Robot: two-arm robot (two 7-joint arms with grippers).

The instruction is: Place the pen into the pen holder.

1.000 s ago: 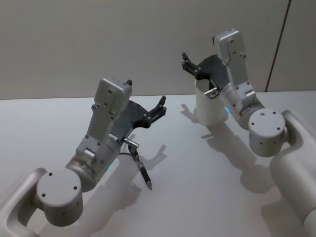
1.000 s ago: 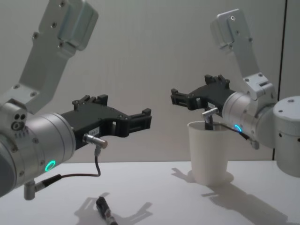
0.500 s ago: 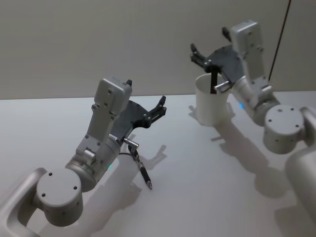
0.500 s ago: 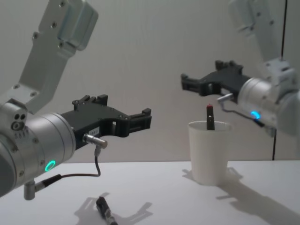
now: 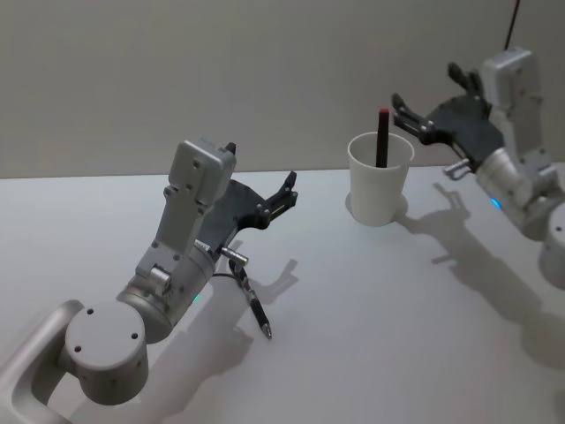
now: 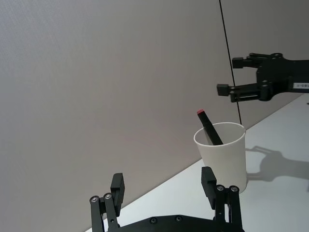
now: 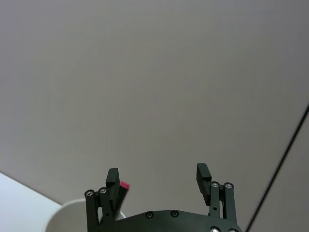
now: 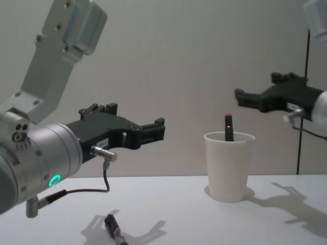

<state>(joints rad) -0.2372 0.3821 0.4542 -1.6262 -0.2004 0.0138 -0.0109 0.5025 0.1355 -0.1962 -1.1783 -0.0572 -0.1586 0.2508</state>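
The pen [image 5: 381, 140] stands in the pen holder [image 5: 380, 190] with its long axis close to vertical. Its red end points up and rises clear of the rolled rim, and its lower end is hidden inside the cup. In the left wrist view it shows a slight lean, the red end tipped away from the right claw and the shaft resting toward the rim. The pen holder, a white tapered paper cup, stands upright on the worktop [image 5: 380, 327] close to its far edge and right of the middle, with the pen as the one thing seen in it. The right claw [image 7: 158, 172] hangs in the air to the right of the holder, higher than the pen's red end and apart from both. Its fingers are spread wide with nothing between them. The left claw [image 6: 162, 178] is raised above the left half of the worktop, well apart from the holder and aimed toward it. Its fingers are likewise spread and it carries nothing. Below the left arm a loose dark pen [image 5: 259, 314] lies flat on the worktop toward the near edge. Its long axis runs at a slant, with its pale tip pointing to the near edge.
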